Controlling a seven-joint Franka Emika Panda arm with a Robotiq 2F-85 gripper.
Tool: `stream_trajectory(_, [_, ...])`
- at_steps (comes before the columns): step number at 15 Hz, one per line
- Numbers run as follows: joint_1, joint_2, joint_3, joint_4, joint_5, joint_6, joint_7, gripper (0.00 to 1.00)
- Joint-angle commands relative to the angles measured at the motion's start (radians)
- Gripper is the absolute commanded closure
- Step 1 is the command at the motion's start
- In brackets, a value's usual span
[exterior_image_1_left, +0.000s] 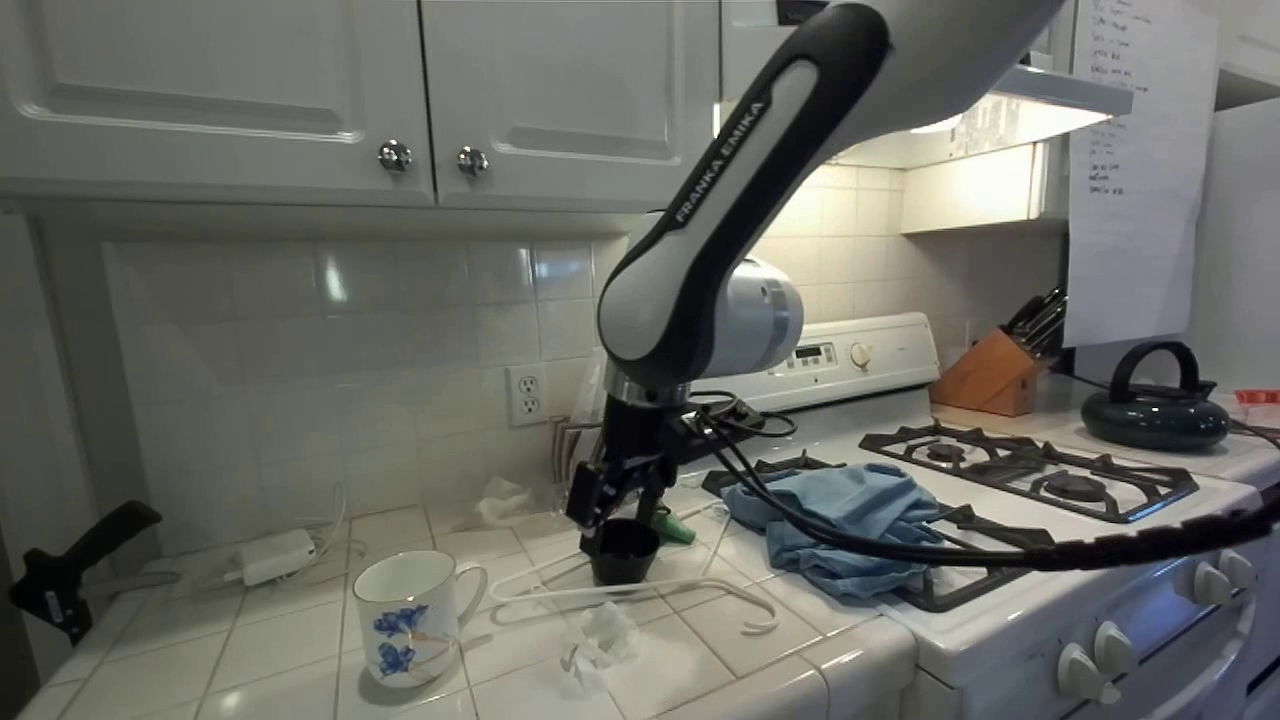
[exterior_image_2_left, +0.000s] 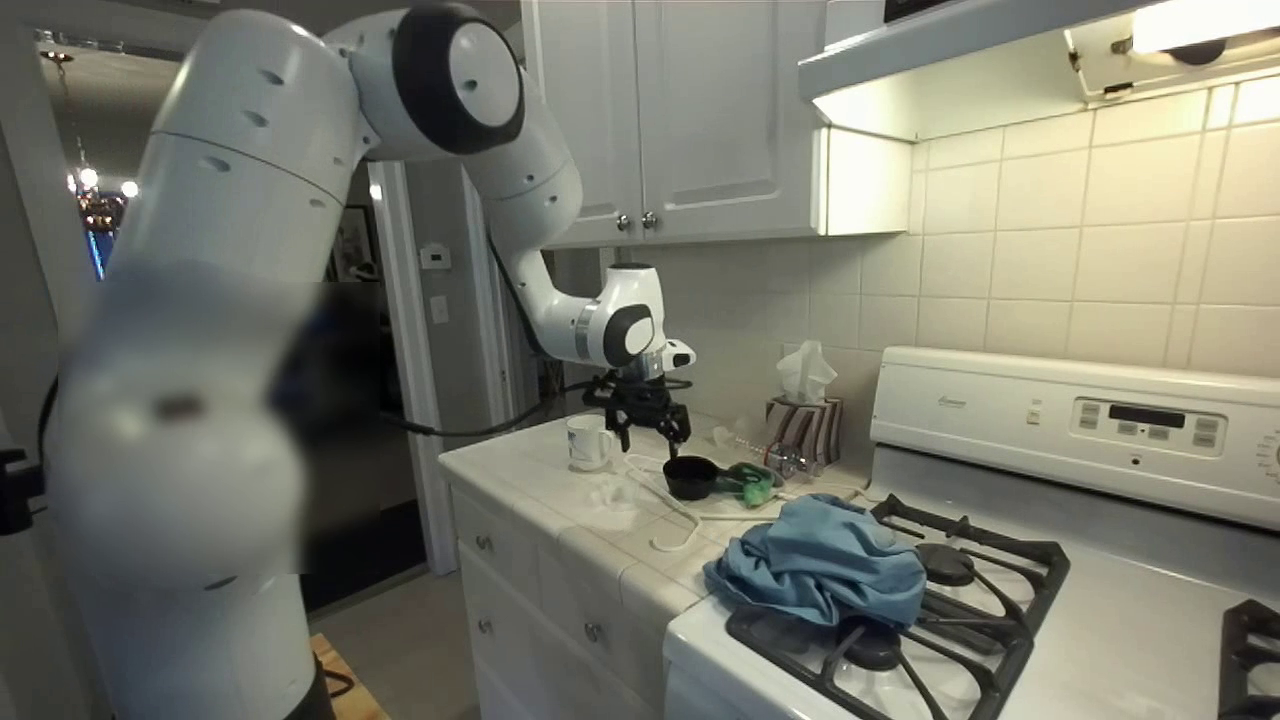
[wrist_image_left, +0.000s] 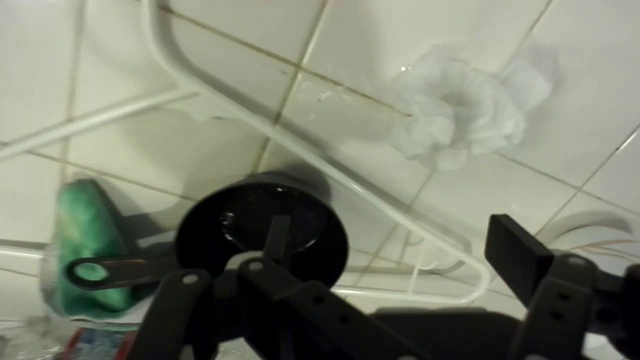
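- Wrist view: gripper (wrist_image_left: 390, 237) has its jaws well apart; one finger shows over mouth of blk scoop (wrist_image_left: 235, 215), contact can't tell.
- Same view gives what ext. views barely do: scoop's handle w/ hole at its end, lying over green item (wrist_image_left: 85, 225).
- Only an ext. view has kettle (exterior_image_1_left: 1155, 415), knife block (exterior_image_1_left: 985, 375), handwritten sheet (exterior_image_1_left: 1135, 220) & wht adapter (exterior_image_1_left: 277, 557).
- Tissue box (exterior_image_2_left: 803, 432) shows clearly in an ext. view, which also takes in chandelier (exterior_image_2_left: 98, 200) thru a doorway.
- Surface: wht tiled counter (exterior_image_1_left: 270, 650), grout lines plain to see. Scoop is on it, betw. mug (exterior_image_1_left: 405, 620) & stove (exterior_image_2_left: 1120, 620) in both ext. views.
- Wht hanger (wrist_image_left: 320, 160) runs just beside scoop; crumpled tissue (wrist_image_left: 465, 110) lies on tiles across hanger from scoop.
- Room: kitchen, wht cabinets (exterior_image_2_left: 730, 120) above counter, tile wall (exterior_image_2_left: 1050, 240) behind stove, hood light (exterior_image_2_left: 1200, 28) on.
- Stove wht w/ blk grates; blue cloth (exterior_image_2_left: 820, 565) bunched on its counter side.
- Containers: scoop dk inside w/ few glints; can't tell if anything's in it.
- Mug upright, wht w/ blue flowers, its handle toward scoop; contents can't tell.
- Tissue box striped, tissue sticking up out of top.
- Knife block wood, slanted, knives (exterior_image_1_left: 1040, 320) slotted in, handles up.
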Motion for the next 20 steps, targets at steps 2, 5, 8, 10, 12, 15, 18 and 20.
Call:
stream_trajectory(2, [-0.054, 0.148, 0.073, 0.175, 0.078, -0.059, -0.216, 0.00])
stream_trajectory(5, [-0.064, 0.182, 0.069, 0.229, 0.071, -0.086, -0.252, 0.00])
stream_trajectory(8, [-0.070, 0.212, 0.068, 0.269, 0.074, -0.118, -0.269, 0.25])
stream_trajectory(10, [-0.071, 0.227, 0.067, 0.282, 0.075, -0.136, -0.274, 0.39])
stream_trajectory(12, [-0.068, 0.237, 0.065, 0.293, 0.073, -0.147, -0.274, 0.54])
stream_trajectory(15, [-0.066, 0.245, 0.062, 0.299, 0.071, -0.156, -0.270, 0.74])
stream_trajectory(18, [-0.058, 0.245, 0.054, 0.304, 0.062, -0.164, -0.260, 0.95])
stream_trajectory(20, [-0.037, 0.229, 0.028, 0.299, 0.040, -0.169, -0.228, 1.00])
